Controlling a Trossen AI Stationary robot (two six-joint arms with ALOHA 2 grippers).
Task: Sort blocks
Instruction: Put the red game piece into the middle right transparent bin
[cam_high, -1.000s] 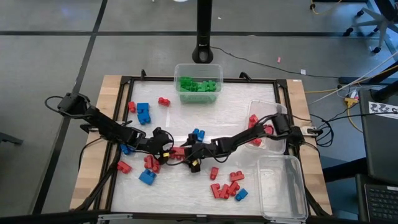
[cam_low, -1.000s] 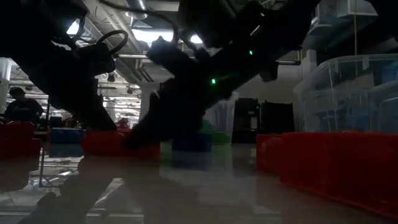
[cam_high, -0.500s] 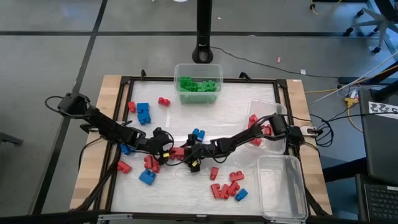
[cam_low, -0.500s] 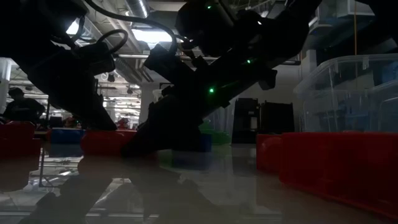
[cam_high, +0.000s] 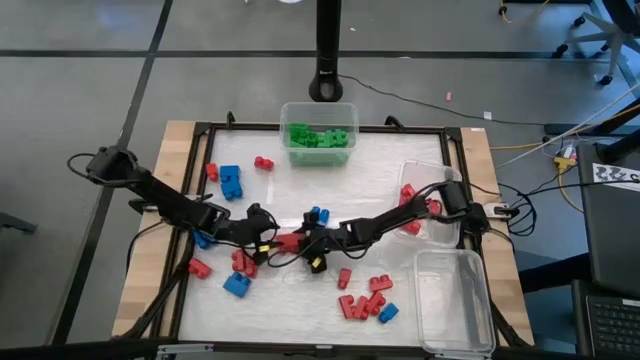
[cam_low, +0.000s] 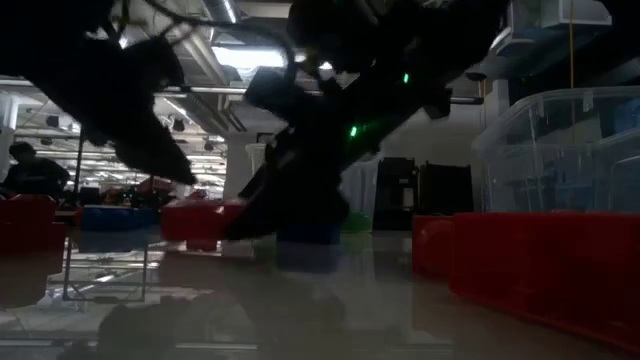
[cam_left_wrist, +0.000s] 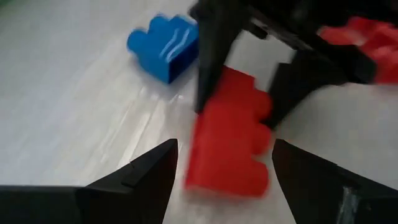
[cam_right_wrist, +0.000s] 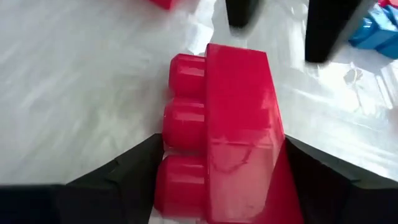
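I am closing my right gripper (cam_right_wrist: 214, 186) jaws on a red brick (cam_right_wrist: 224, 134) at mid-worktop (cam_high: 320, 150); both fingers are flanking it. My left gripper (cam_left_wrist: 224, 168) is facing it, jaws part open and empty. Step in hand: securing the brick. Next, I judge, lifting toward the tub (cam_high: 432, 232) already holding red bricks.

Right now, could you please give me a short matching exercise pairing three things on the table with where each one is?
Things:
1. green blocks
2. red block
3. left gripper

Places:
A. between the right gripper's fingers
B. open, facing the red block
C. in the tub at the table's far edge

Pairs: 1-C, 2-A, 3-B
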